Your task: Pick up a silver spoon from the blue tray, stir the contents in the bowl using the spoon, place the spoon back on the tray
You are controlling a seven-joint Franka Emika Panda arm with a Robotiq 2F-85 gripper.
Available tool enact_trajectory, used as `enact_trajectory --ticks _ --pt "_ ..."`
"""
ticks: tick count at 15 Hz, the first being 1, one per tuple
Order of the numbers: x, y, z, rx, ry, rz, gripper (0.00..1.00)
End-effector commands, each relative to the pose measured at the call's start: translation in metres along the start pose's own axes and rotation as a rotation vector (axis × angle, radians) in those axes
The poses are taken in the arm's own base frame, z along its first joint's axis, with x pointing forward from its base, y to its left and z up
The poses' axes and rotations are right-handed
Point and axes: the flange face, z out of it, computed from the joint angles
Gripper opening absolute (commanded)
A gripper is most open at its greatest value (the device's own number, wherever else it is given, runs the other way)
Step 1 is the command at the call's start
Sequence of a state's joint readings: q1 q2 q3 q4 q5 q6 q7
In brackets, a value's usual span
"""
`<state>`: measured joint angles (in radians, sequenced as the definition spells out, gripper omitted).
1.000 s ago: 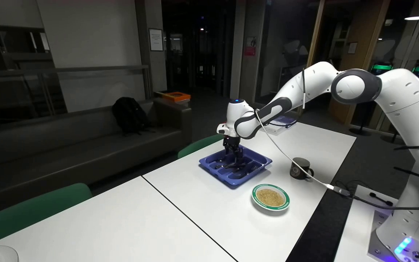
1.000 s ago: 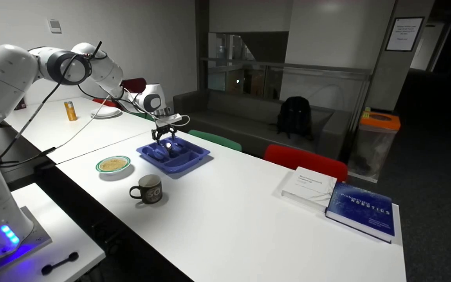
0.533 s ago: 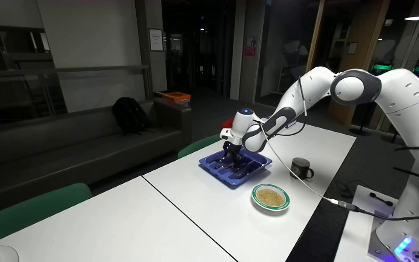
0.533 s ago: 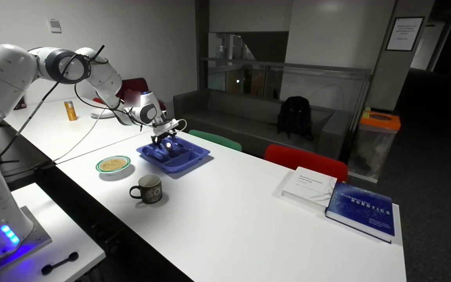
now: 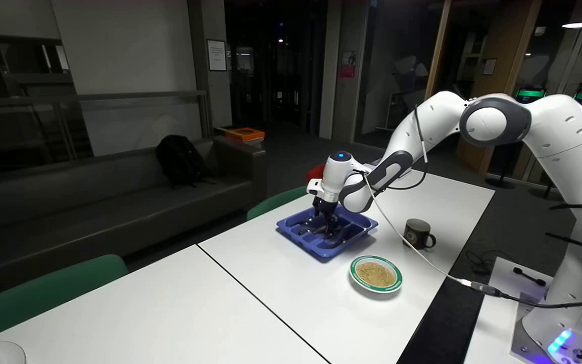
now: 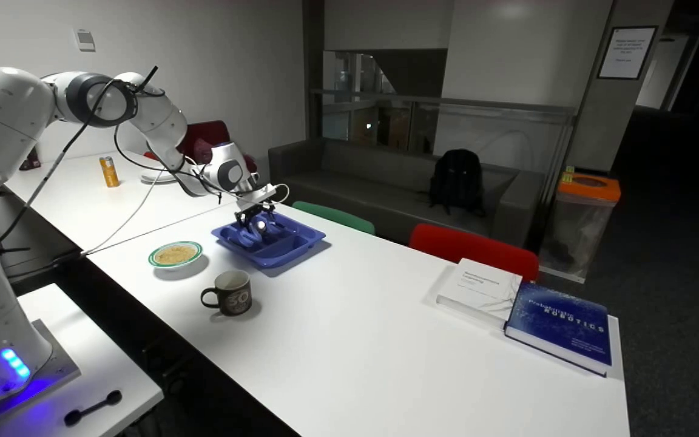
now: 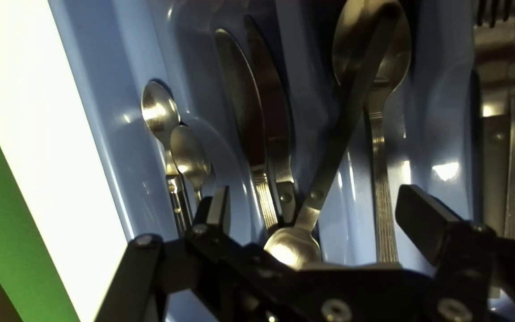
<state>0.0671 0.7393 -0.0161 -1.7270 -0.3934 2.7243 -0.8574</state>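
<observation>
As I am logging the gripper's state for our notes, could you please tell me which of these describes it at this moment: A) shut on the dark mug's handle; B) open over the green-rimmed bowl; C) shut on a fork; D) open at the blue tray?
D: in the wrist view the gripper's fingers stand well apart, with a slanted spoon and part of the blue tray in sight between them.

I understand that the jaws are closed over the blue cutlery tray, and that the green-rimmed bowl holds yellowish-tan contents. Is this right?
Not closed: the wrist view shows the jaws standing open over the blue cutlery tray. The green-rimmed bowl does hold yellowish-tan contents.
</observation>
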Motion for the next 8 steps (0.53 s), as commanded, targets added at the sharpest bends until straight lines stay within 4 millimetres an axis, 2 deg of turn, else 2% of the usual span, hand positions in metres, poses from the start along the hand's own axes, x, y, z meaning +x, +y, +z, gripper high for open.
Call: enact_trajectory --ticks 1,8 --pt "0.0039 -0.0028 -0.0114 0.071 -0.019 0.022 1.0" --pt "0.0017 0.0001 -0.01 0.148 -0.034 0.046 1.0"
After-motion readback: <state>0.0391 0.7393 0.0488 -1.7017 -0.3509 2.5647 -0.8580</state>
